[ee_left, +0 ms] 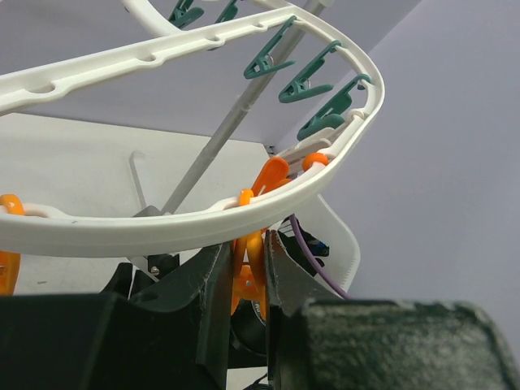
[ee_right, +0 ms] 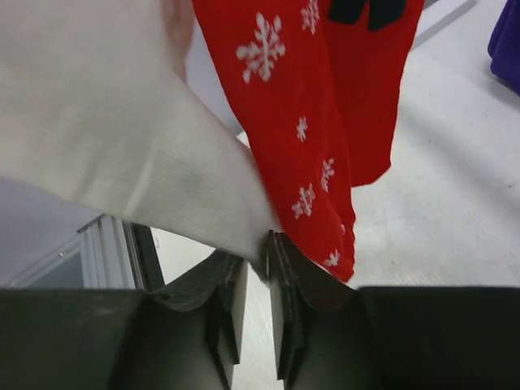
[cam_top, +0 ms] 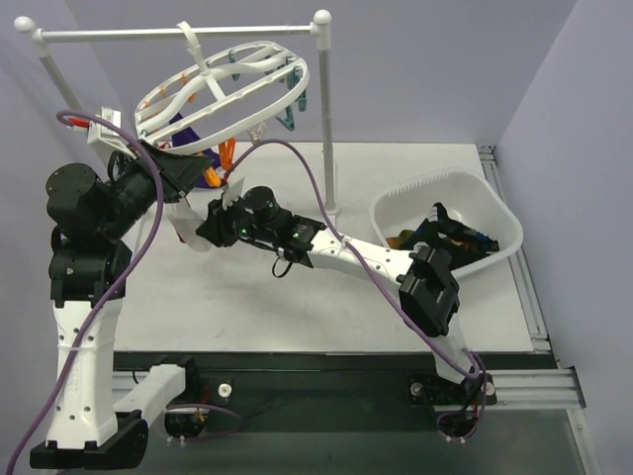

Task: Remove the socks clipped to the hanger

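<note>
Lilac walls close round a white table [cam_top: 297, 307], and on its right side a basin [cam_top: 396, 205] already holds some socks [cam_top: 450, 236], dark and olive ones, so part of the work seems done. On the left the hanger [cam_top: 203, 84] hangs tilted from a rail [cam_top: 178, 33], and at least three socks are under it: a white sock [ee_right: 106, 122], a red sock [ee_right: 325, 97] with snowflakes just beside it, and a purple sock [ee_right: 508, 36] further off. The right fingers [ee_right: 292, 276] are pinched on the lower edge of the white sock. The left fingers [ee_left: 213, 301] are clenched on an orange clip [ee_left: 264, 183] under the ring; I judge it is the one holding this sock, though the pictures do not show that. Left to do: free this sock, probably bring it to the basin, then the red and the purple one.
</note>
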You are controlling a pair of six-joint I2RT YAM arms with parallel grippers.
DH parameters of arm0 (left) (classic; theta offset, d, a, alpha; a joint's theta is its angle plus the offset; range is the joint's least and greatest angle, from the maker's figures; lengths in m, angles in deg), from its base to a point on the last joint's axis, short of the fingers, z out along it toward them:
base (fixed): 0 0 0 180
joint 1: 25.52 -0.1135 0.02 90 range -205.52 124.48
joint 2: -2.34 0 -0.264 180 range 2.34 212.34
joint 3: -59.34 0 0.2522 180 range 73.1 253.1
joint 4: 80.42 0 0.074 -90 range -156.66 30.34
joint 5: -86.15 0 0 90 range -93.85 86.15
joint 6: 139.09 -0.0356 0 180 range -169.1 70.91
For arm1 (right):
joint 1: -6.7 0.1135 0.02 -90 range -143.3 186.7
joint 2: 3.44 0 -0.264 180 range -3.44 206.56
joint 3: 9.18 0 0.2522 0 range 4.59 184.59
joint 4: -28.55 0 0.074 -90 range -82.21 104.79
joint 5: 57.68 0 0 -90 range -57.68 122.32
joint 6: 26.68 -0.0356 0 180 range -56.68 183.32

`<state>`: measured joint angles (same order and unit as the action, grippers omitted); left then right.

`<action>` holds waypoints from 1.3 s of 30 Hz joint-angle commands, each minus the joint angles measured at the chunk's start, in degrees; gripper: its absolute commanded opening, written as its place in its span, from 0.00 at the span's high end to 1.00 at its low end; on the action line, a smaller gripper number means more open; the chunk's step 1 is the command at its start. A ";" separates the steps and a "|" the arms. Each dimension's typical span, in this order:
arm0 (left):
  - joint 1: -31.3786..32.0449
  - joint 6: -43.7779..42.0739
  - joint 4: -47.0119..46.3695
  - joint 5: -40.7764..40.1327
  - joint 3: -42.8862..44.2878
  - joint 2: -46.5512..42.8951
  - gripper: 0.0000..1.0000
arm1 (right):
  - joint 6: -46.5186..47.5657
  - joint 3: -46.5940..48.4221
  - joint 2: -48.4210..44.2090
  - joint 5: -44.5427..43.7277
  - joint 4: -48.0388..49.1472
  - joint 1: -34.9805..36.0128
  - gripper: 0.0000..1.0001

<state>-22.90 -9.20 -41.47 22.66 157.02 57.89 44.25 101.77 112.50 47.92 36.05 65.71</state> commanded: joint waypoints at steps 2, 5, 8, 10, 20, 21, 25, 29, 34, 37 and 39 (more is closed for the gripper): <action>-0.33 0.09 -3.92 1.80 0.19 -0.79 1.00 | -0.09 7.22 1.57 -1.53 0.47 1.38 0.92; -0.24 0.00 -3.57 1.80 -0.07 -0.97 1.00 | -0.70 8.11 1.66 -1.54 -0.68 1.64 1.00; -0.24 -0.44 -3.22 1.36 -0.25 -1.06 1.00 | -1.58 6.88 -0.01 -1.44 -1.92 1.82 1.00; -0.24 -0.70 -3.04 1.27 -0.42 -1.15 1.00 | -2.54 4.69 -1.76 -1.10 -1.83 1.82 1.00; -0.41 -4.65 1.33 1.80 2.03 -0.62 0.35 | -7.91 -3.13 -9.94 4.70 -5.70 1.21 1.00; -0.33 -5.79 2.74 1.71 4.13 -0.36 0.30 | -8.17 -3.75 -10.64 5.49 -5.79 1.03 1.00; -0.33 -13.26 10.92 -4.94 8.63 -1.05 0.24 | -10.11 -5.78 -14.25 10.32 -6.05 -0.38 1.00; -0.33 -16.08 16.63 -11.91 10.47 -2.11 0.25 | -12.57 -7.45 -15.92 12.43 -6.75 -1.43 1.00; -0.33 -17.92 23.41 -15.16 15.39 -1.84 0.34 | -11.78 -8.42 -16.53 10.77 -7.90 -1.35 1.00; -0.33 -19.24 25.52 -20.33 16.36 -3.86 0.39 | -11.95 -8.50 -16.89 10.07 -7.72 -1.35 1.00; -0.33 -20.38 25.18 -25.16 14.44 -5.01 0.44 | -12.13 -8.59 -17.41 10.42 -7.63 -1.35 1.00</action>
<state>-22.99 -25.92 -19.54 6.94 171.35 55.07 32.88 93.40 98.01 57.42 27.19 64.15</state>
